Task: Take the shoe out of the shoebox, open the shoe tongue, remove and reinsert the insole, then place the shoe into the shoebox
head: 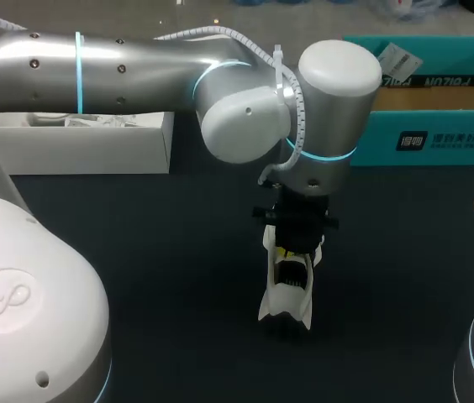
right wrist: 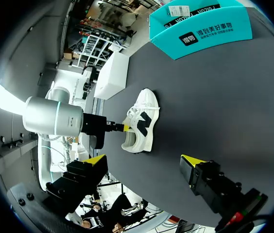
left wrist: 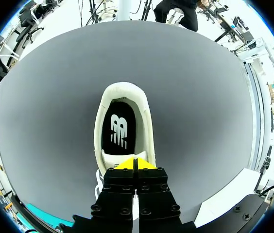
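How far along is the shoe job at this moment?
Done: the shoe stands on the table, outside the teal shoebox. In hand: the left gripper pinches the tongue; the insole lies inside. Apparently left: insole out and back, shoe reboxed.

Dark table (head: 161,252)
Matte dark grey top under even light; a white box (head: 94,151), possibly open-topped, near its far edge.

Shoe (left wrist: 125,127) front — hidden behind left claw (left wrist: 134,164).
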`<state>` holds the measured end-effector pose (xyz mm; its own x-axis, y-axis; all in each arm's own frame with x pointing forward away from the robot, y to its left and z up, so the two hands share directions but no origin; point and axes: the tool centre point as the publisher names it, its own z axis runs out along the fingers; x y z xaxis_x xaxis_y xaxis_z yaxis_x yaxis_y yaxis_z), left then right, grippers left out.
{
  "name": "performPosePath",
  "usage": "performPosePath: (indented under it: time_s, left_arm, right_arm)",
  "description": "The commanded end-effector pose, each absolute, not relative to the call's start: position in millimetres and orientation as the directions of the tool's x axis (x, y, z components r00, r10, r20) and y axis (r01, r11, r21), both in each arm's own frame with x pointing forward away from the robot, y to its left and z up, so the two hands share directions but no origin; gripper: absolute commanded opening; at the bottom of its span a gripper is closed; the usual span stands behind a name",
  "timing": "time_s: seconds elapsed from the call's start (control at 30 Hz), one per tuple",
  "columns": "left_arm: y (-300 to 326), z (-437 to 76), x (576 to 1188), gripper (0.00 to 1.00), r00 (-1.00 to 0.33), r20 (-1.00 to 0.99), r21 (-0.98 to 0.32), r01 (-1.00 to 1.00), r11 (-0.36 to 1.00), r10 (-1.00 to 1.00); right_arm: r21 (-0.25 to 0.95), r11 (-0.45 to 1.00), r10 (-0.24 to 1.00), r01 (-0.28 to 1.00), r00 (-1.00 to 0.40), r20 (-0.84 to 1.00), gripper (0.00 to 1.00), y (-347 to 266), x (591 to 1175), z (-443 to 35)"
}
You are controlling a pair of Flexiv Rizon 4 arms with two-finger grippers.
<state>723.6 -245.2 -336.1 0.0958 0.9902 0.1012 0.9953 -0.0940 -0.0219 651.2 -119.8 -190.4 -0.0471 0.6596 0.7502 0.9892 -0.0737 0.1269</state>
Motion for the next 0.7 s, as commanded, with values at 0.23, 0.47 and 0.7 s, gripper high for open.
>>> performPosePath:
  time_s: [0.23, 0.47, 0.7]
  left_arm:
    - [-253, -309, 751, 0.0, 0.084, 0.079, 0.043, 0.995, -0.088, 0.993]
    - [-261, -327, 758, 0.0, 0.088, 0.087, 0.006, 0.996, -0.089, 0.992]
    - [-262, -340, 729, 0.0, 0.106, 0.078, -0.043, 0.994, -0.103, 0.991]
  right_arm:
    - [0.128, -0.076, 0.661, 0.989, -0.046, 0.749, 1.0, -119, 650, -190]
    - [0.128, -0.076, 0.661, 0.989, -0.046, 0.749, 1.0, -119, 650, -190]
    - [0.128, -0.076, 0.661, 0.989, -0.046, 0.749, 1.0, -119, 650, -190]
